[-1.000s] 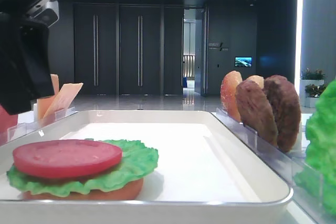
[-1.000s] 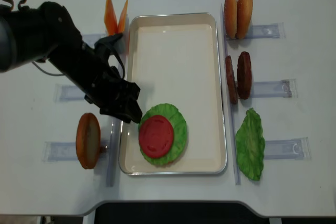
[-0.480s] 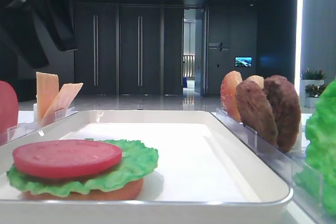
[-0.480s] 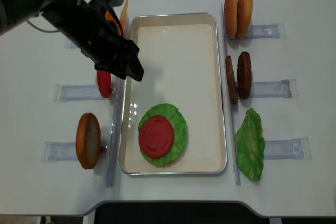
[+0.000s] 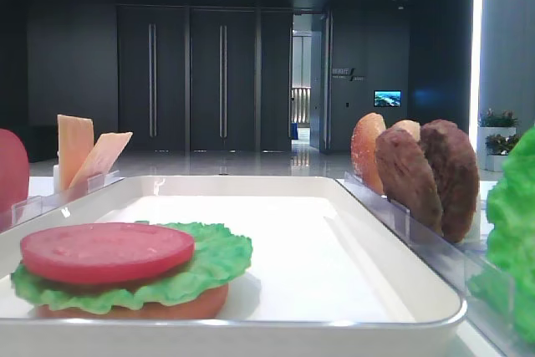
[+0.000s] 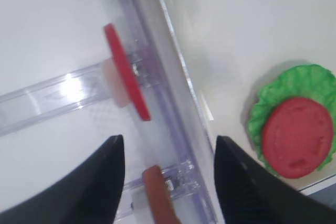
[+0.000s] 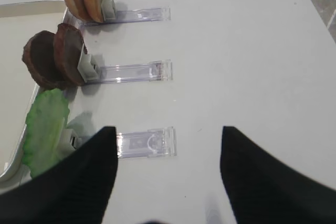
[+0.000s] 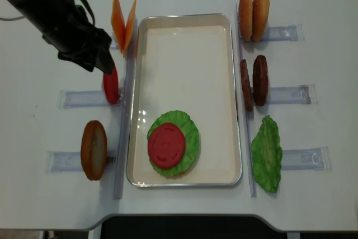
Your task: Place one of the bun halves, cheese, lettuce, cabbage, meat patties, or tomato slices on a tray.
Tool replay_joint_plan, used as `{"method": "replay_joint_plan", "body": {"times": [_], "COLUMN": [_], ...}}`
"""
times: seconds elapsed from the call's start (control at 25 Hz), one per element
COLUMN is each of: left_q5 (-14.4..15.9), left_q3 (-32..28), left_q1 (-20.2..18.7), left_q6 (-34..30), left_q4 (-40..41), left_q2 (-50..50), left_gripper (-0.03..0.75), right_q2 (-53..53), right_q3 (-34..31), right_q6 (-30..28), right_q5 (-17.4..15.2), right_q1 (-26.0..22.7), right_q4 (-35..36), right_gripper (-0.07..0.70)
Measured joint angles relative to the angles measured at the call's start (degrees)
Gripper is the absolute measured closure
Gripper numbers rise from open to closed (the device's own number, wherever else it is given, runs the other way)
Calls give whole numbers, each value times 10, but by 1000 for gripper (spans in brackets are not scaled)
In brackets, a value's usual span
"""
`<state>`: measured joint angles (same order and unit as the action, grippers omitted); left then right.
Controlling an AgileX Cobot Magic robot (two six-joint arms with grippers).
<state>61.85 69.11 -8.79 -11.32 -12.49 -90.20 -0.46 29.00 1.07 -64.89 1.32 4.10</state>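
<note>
On the white tray (image 8: 184,65) lies a stack: a tomato slice (image 8: 166,145) on lettuce (image 8: 191,131) on a bun half (image 5: 167,305). My left gripper (image 8: 94,59) hangs open and empty over the left racks, beyond an upright tomato slice (image 6: 125,87) and a bun half (image 6: 157,192). Cheese (image 8: 123,20) stands at the far left. Right of the tray stand bun halves (image 8: 253,15), meat patties (image 8: 253,82) and a lettuce leaf (image 8: 265,152). My right gripper (image 7: 168,129) is open over bare table. No cabbage is in view.
Clear plastic racks (image 8: 78,98) line both long sides of the tray. An unfilled rack end (image 7: 147,142) lies just ahead of the right gripper. The table's front edge (image 8: 179,222) runs close in front of the tray.
The left gripper has risen from the tray's left rim beside the stack and swung back to the far left, its jaws opening wider. The stack has not moved.
</note>
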Motion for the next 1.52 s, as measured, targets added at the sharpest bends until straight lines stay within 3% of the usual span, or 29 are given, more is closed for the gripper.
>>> {"method": "replay_joint_plan", "body": {"times": [0.32,0.52,0.96,1.52], "left_q5": [62,79,80,85], "left_q3": [0,0,-10,-181], "left_q1": [81,113,116,116], "left_q6": [56,98,118,147], "left_q4": [125,196,219,192], "left_q2": [55,71,92,353], "left_gripper": [296,296,296,296], "right_q2": [0,0,0,0], "right_q3": [0,0,0,0], "right_q6": [0,0,0,0], "right_q5": [0,0,0,0], "right_q1": [0,0,0,0], "right_q4": [0,0,0,0], "right_gripper": [218,218,218,218]}}
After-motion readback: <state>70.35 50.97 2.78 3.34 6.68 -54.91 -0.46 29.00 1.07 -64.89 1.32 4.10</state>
